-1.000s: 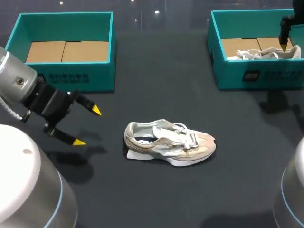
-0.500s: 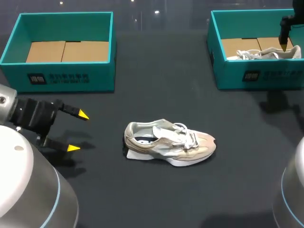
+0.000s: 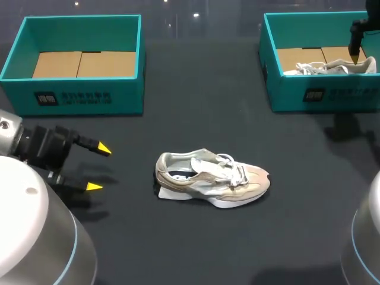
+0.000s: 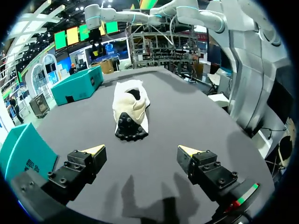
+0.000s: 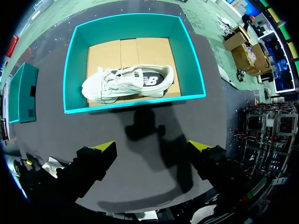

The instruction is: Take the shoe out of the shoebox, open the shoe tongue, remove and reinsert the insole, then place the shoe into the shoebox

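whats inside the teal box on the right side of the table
A white shoe stands upright on the brown cardboard floor of the right box. Nothing else shows inside. The patch of cardboard under the shoe is covered.

The shoe (image 3: 212, 179) lies on the table (image 3: 196, 107) ahead of the left gripper (image 3: 99, 167); another shoe (image 5: 127, 83) sits in the shoebox (image 5: 74, 70) ahead of the right gripper (image 5: 152, 146).

Soft cloth shoe (image 3: 211, 181), matt dark table (image 3: 196, 107), left shoebox (image 3: 83, 98) of matt cardboard.
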Motion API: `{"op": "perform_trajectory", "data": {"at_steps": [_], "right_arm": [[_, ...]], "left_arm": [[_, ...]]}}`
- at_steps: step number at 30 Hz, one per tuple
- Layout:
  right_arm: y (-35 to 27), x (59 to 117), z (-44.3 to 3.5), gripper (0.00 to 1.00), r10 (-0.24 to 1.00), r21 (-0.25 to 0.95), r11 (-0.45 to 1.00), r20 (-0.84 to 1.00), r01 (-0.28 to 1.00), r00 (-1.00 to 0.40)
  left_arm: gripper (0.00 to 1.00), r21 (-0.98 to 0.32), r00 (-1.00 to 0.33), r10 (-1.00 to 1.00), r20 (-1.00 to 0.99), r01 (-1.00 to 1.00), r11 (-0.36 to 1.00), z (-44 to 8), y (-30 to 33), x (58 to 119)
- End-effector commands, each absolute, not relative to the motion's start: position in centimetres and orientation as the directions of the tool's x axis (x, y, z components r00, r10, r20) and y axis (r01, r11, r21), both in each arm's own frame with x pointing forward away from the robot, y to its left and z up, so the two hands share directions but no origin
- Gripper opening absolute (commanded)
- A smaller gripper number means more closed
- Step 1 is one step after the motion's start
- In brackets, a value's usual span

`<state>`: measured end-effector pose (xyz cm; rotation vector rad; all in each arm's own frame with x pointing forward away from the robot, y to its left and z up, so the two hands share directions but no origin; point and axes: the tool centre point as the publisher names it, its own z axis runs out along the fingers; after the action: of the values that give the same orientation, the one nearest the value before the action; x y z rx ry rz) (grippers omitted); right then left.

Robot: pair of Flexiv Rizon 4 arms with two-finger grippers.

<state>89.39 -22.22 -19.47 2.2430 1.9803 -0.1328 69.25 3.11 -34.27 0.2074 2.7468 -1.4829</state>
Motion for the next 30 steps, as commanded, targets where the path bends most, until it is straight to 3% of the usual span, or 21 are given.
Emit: {"op": "perform_trajectory", "data": {"at_steps": [1, 9, 15, 26, 30], "right_arm": [[-22.2, 89.3, -19.5, 1.0, 0.978, 0.052, -0.12, -0.163, 0.991, 0.127], [-22.2, 89.3, -19.5, 1.0, 0.978, 0.052, -0.12, -0.163, 0.991, 0.127], [-22.2, 89.3, -19.5, 1.0, 0.978, 0.052, -0.12, -0.163, 0.991, 0.127], [-22.2, 89.3, -19.5, 1.0, 0.978, 0.052, -0.12, -0.163, 0.991, 0.127], [-22.2, 89.3, -19.5, 1.0, 0.978, 0.052, -0.12, -0.163, 0.991, 0.127]], "left_arm": [[1.0, -0.873, -0.989, 0.144, -0.011, 0.08, 0.481, -35.3, 2.8, 70.9], [1.0, -0.891, -0.991, 0.123, 0.058, 0.004, 0.454, -35.6, 2.3, 70.7], [1.0, -0.922, -0.985, 0.172, -0.023, 0.087, 0.377, -36.2, 1.8, 70.0], [1.0, -0.922, -0.985, 0.172, -0.023, 0.087, 0.377, -36.2, 1.8, 70.0], [1.0, -0.943, -0.989, 0.13, 0.068, -0.021, 0.333, -37.8, 1.6, 71.0]]}}
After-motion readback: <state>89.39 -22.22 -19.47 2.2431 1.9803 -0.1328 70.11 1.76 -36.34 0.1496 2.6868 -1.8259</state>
